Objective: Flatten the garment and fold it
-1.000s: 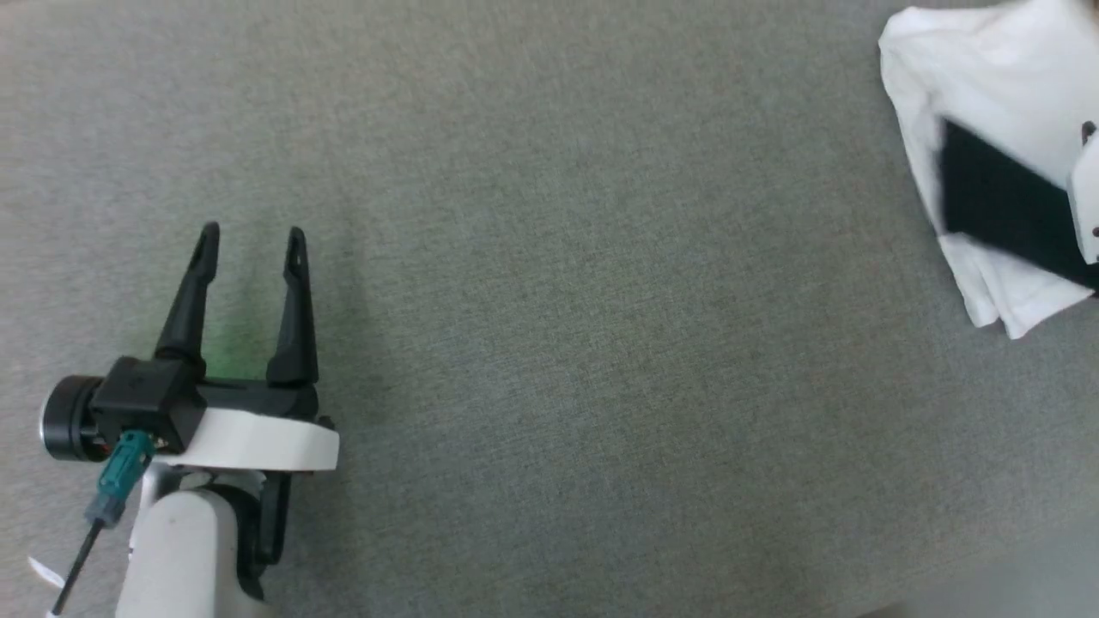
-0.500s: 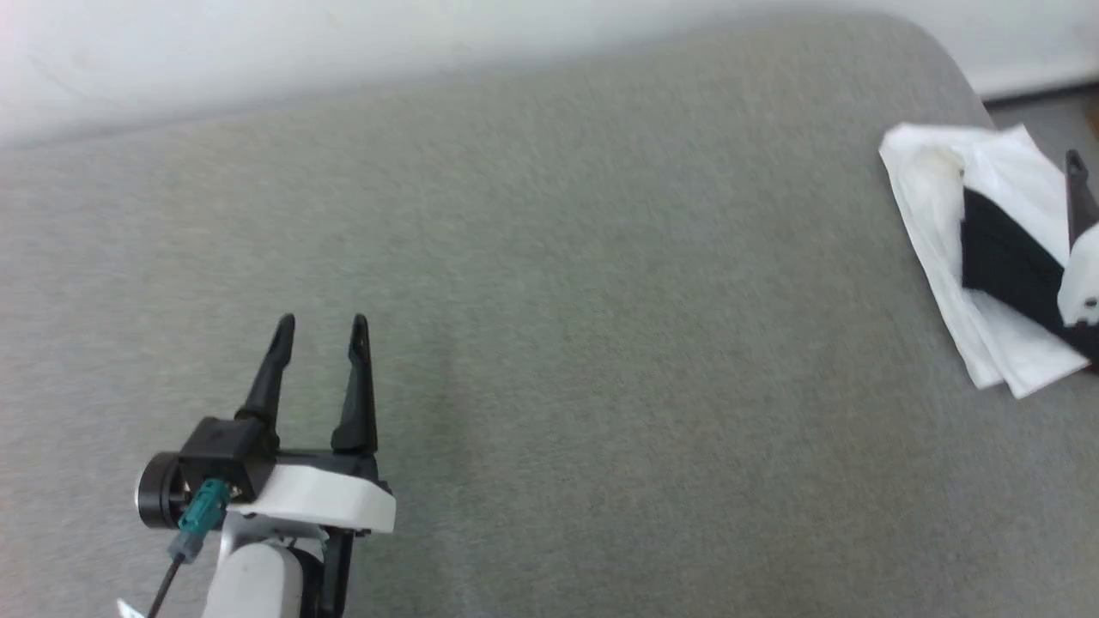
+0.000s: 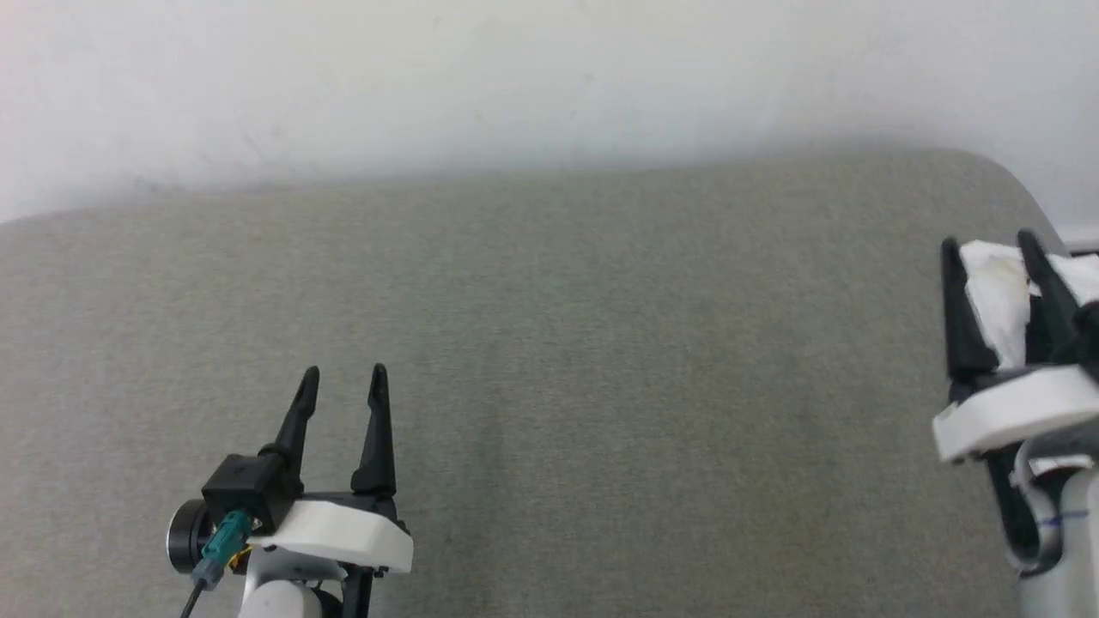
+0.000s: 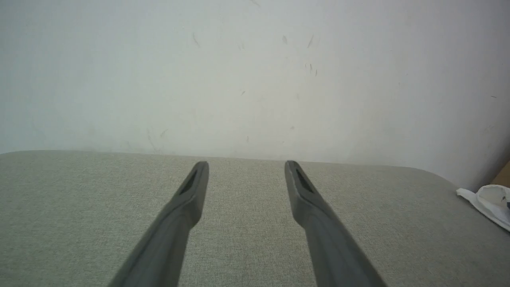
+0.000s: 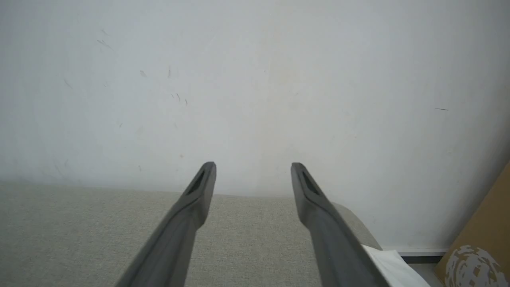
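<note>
White garment (image 3: pixel 996 296) lies beyond right gripper (image 3: pixel 986 241), fingers (image 3: pixel 958 318) parted.

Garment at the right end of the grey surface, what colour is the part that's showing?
White, with a black part visible. The garment shows best in the head view.

Grey-green woven surface (image 3: pixel 601 343); white wall (image 3: pixel 515 77) with faint dark scuffs; white garment (image 3: pixel 996 300); black fingers (image 3: pixel 376 429), white housings (image 3: pixel 335 532); teal plug (image 3: pixel 225 534); brown box (image 5: pixel 484 219) with white mottling.

The garment (image 3: pixel 996 300) lies mostly behind the right pincer (image 3: pixel 986 242) and runs off the head view's right edge; how it is folded cannot be told.
</note>
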Robot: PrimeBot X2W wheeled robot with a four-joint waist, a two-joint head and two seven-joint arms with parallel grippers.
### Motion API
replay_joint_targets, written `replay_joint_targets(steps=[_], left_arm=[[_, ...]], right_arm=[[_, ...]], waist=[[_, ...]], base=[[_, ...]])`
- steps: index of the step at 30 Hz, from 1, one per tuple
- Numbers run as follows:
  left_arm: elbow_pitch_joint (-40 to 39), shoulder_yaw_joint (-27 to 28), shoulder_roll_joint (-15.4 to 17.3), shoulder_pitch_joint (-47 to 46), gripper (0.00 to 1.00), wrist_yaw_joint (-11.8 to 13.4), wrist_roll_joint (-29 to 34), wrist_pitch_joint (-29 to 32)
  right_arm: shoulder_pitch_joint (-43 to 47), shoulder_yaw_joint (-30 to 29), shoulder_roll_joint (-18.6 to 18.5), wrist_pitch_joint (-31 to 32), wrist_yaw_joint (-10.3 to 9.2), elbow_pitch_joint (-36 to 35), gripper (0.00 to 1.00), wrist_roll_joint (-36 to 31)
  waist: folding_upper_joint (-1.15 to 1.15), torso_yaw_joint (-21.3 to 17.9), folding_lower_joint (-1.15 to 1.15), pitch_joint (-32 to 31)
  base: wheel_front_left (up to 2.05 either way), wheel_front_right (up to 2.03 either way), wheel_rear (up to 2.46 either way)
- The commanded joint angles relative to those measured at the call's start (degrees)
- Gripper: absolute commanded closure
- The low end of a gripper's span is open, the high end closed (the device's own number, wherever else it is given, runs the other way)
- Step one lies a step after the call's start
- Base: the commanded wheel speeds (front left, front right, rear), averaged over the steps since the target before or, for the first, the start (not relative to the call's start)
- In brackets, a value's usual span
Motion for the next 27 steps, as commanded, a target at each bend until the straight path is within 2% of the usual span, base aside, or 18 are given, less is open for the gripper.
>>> replay_joint_targets(steps=[1,6,11,27], left_arm=[[0.31,-0.06,-0.23,0.64,0.0,-0.19,-0.54,-0.27],[0.78,-0.13,-0.33,1.39,0.0,-0.51,-0.84,-0.27],[1.06,-0.03,-0.44,2.41,0.0,-0.56,-0.88,-0.28],[0.77,-0.17,-0.71,4.09,0.0,-0.2,-1.45,-0.28]], right_arm=[[2.13,0.1,1.22,-0.58,-0.12,-1.44,0.0,-0.21],[7.73,0.78,4.46,-3.13,-0.12,-4.85,0.0,-0.94],[11.84,2.2,6.2,-4.05,-0.12,-5.15,0.0,-1.63],[15.38,4.55,6.81,-5.4,-0.12,-2.29,0.0,0.61]], waist=[[-0.01,3.04,0.01,-3.11],[-0.01,3.75,0.01,-4.12],[-0.01,3.98,0.01,-4.82],[-0.01,4.12,0.01,-4.51]], base=[[0.0,0.0,0.0],[0.0,0.0,0.0],[0.0,0.0,0.0],[0.0,0.0,0.0]])
